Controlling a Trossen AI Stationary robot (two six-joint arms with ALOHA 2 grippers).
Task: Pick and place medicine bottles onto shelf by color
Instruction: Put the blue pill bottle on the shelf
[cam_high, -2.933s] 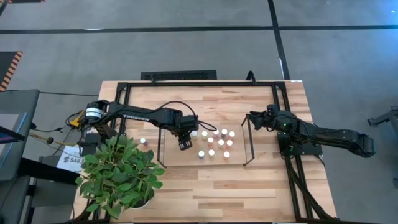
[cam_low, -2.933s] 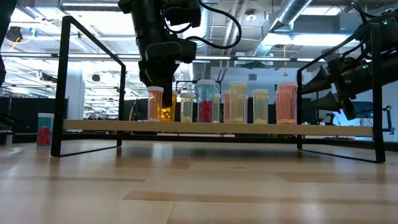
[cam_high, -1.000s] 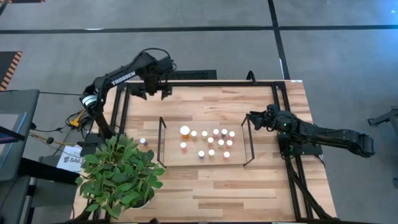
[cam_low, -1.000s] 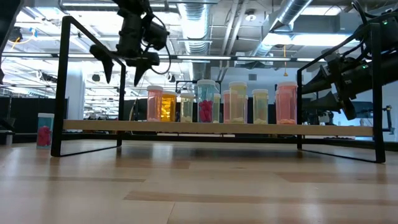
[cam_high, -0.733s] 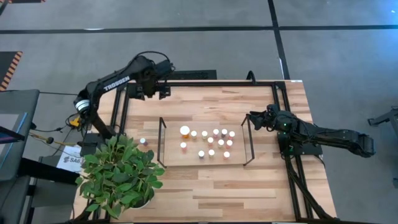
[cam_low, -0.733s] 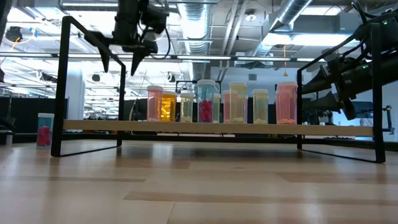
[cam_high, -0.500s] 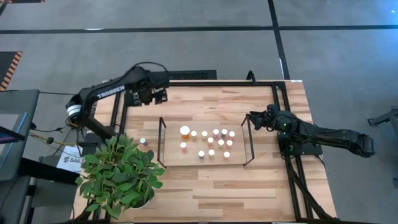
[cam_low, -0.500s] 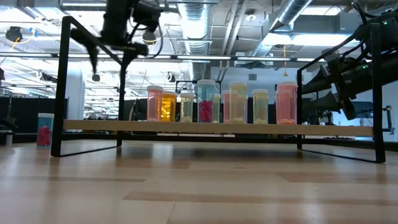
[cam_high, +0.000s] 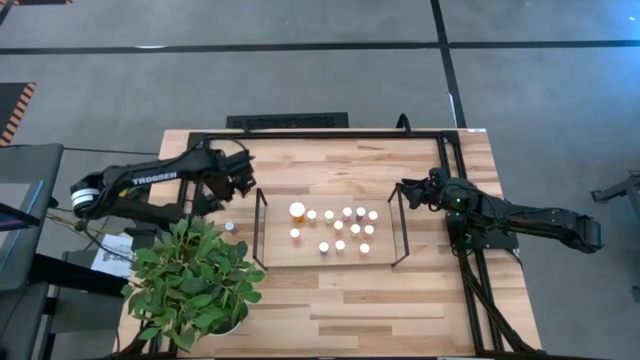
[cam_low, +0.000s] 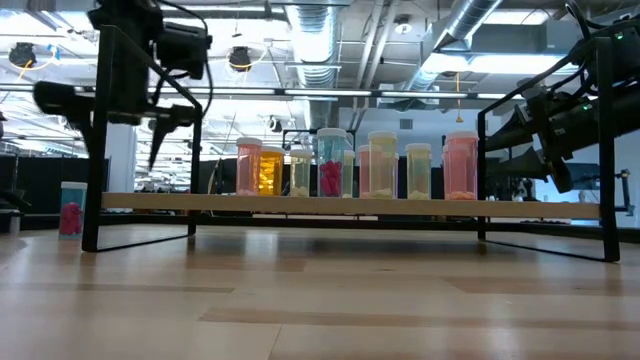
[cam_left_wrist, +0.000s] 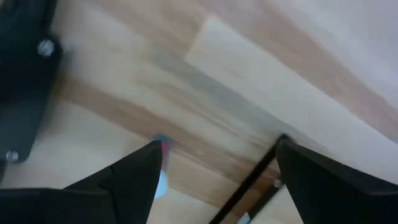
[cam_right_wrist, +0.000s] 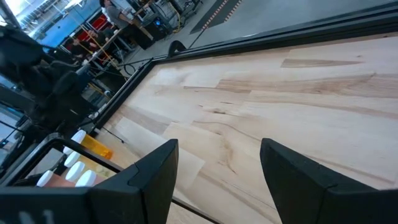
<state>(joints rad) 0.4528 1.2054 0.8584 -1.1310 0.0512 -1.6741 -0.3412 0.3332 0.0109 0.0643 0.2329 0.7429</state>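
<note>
The shelf (cam_high: 275, 252) is a light-wood board between two black wire ends in the middle of the table. Several white-capped medicine bottles (cam_high: 339, 227) stand upright on it, a larger one (cam_high: 297, 211) at its far left; in the low view their bodies (cam_low: 340, 165) show orange, red and pale. One bottle with red contents (cam_high: 229, 227) (cam_low: 70, 208) stands on the table left of the shelf. My left gripper (cam_high: 238, 178) (cam_left_wrist: 219, 144) hangs open, pointing down, beyond that lone bottle (cam_left_wrist: 163, 144). My right gripper (cam_high: 405, 190) (cam_right_wrist: 219, 146) waits open by the shelf's right end.
A leafy potted plant (cam_high: 195, 280) stands at the table's near left corner, close to the lone bottle. A black frame (cam_high: 330, 133) runs around the table. Bare wood lies along the near edge (cam_high: 360, 310) and behind the shelf.
My left gripper has swung from above the table's far edge toward the near left, come down and rolled about its own axis. It now hangs left of the shelf, beyond the lone bottle, and has stayed open. The bottles have not moved.
</note>
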